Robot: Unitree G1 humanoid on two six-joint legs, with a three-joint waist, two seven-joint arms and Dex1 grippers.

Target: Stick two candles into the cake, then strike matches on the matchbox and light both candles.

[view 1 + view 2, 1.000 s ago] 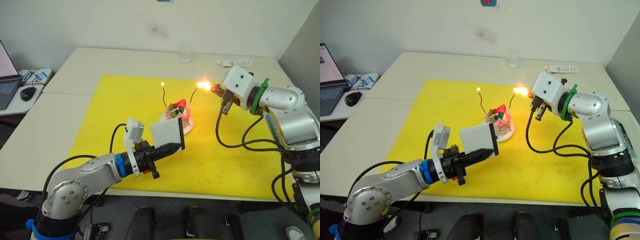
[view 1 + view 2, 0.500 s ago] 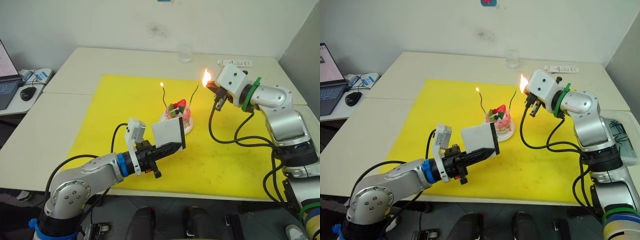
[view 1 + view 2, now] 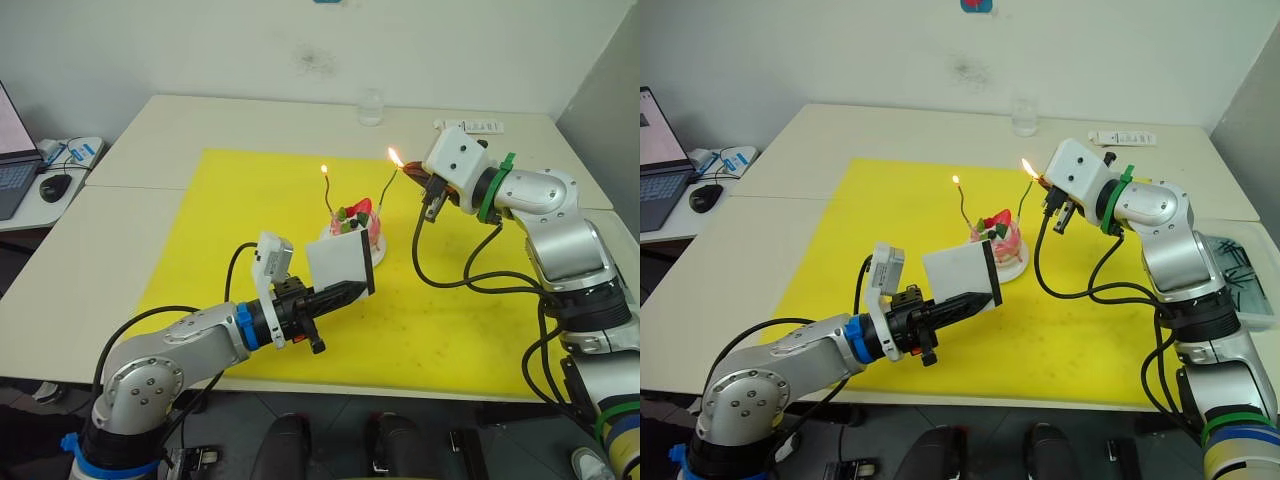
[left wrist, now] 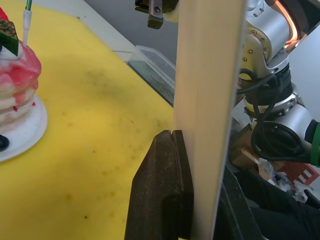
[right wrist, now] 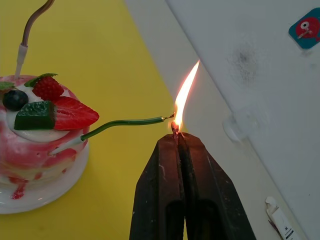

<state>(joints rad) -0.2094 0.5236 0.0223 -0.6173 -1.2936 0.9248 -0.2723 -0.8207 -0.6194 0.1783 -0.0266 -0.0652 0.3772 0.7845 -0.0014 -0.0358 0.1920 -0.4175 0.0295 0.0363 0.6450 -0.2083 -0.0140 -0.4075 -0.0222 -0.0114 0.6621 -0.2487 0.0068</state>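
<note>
Right wrist view puts the action up close: the right gripper [image 5: 178, 137] has its two black fingers pressed tight together on a match [image 5: 175, 129], of which just a glowing stub pokes out above the fingertips. A tall flame [image 5: 184, 95] rises from it, and the flame's base sits right at the dark tip of the nearer candle [image 5: 125, 122]. That candle leans out of the cake [image 5: 37, 140], which sits on its white plate [image 5: 30, 197]. On top of the cake I can see a strawberry [image 5: 72, 114], a green leaf and a dark berry.

From the head camera, the cake is near the middle of the yellow mat [image 3: 200, 230], and the right gripper hovers off the mat's surface at about 2 o'clock from it. The other candle [image 3: 328, 190], on the cake's 11 o'clock side, stands more upright and carries a small flame at its tip.

The left gripper [image 3: 345, 292] is raised at about 6 o'clock from the cake, just in front of the plate. Its fingers are clamped on the lower edge of the matchbox [image 3: 340, 266], held upright with its white face toward the camera and a dark strip down its right side.

Farther back on the table [image 3: 240, 120], a clear glass [image 3: 371, 106] stands at 12 o'clock from the cake, well apart from it.
</note>
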